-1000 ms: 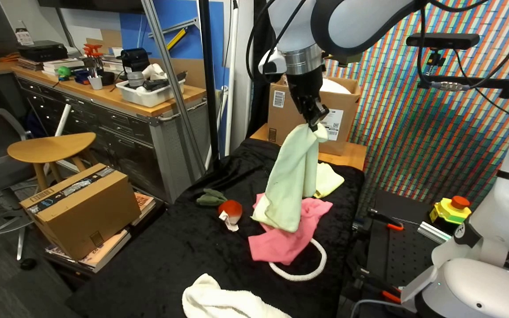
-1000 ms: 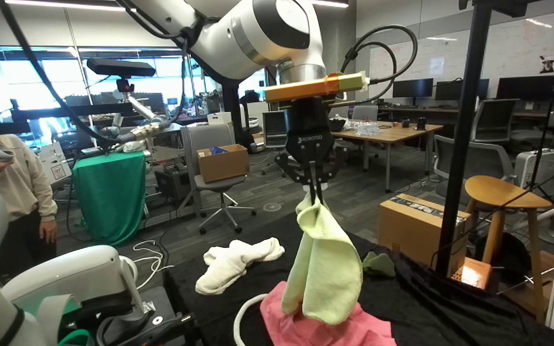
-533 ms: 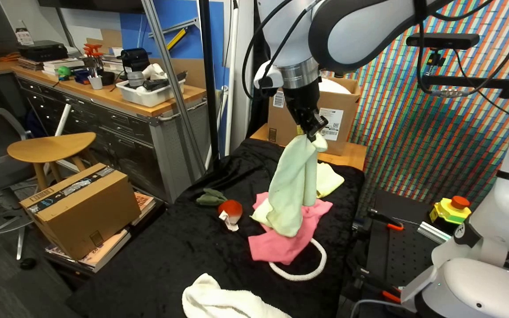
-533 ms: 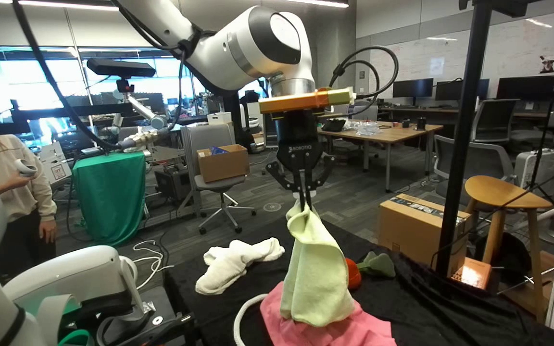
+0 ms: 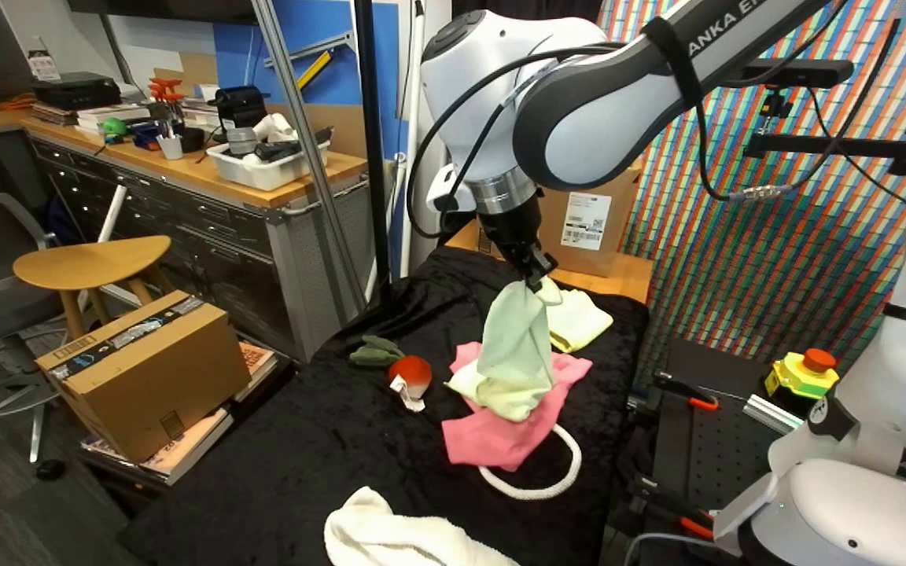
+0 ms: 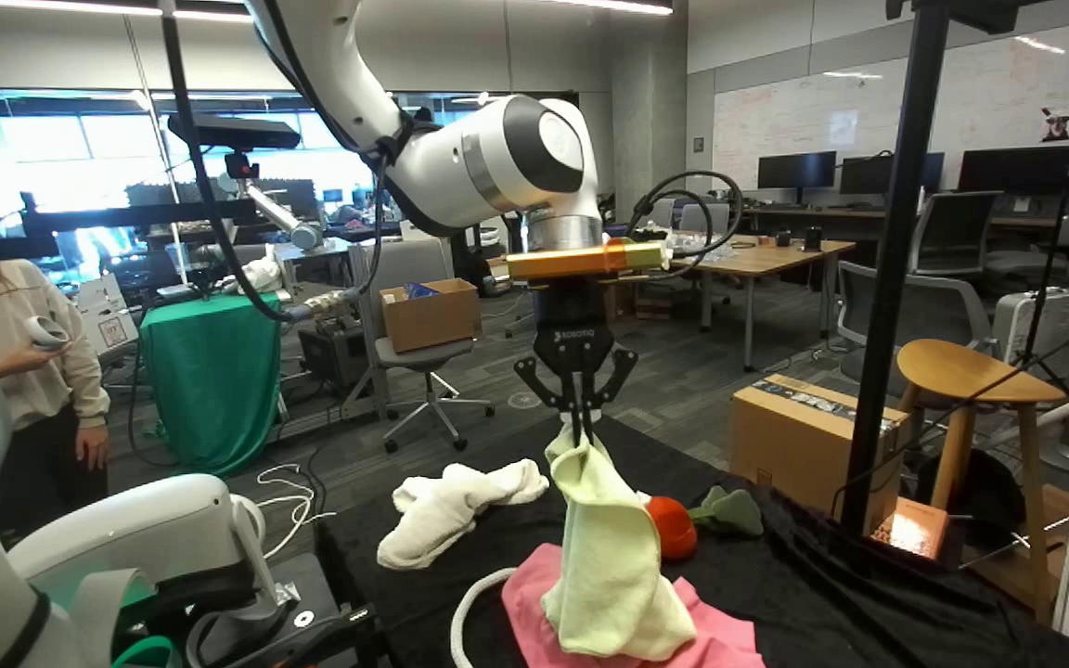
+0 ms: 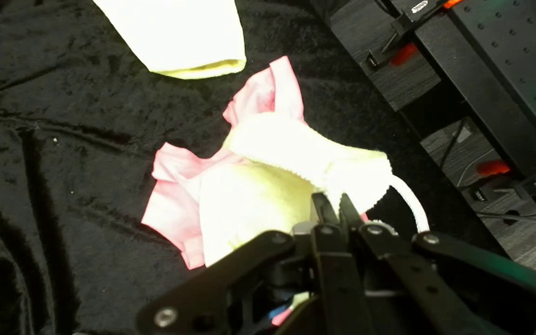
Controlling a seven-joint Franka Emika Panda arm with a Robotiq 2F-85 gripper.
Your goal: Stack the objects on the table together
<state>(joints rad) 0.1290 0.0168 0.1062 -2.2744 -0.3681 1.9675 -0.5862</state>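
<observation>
Red item [image 5: 414, 374] on table [image 5: 288, 472], apart from gripper [image 5: 536, 286]. White cloth [image 5: 414, 541] apart too. Pink cloth [image 5: 484, 444] lower than gripper. Green cloth [image 5: 514, 342] clenched in gripper by top, hanging below, lower end on pink cloth. Rope [image 5: 551, 492] curving from pink cloth's edge. Yellow cloth [image 5: 580, 318] right of gripper in exterior view.
</observation>
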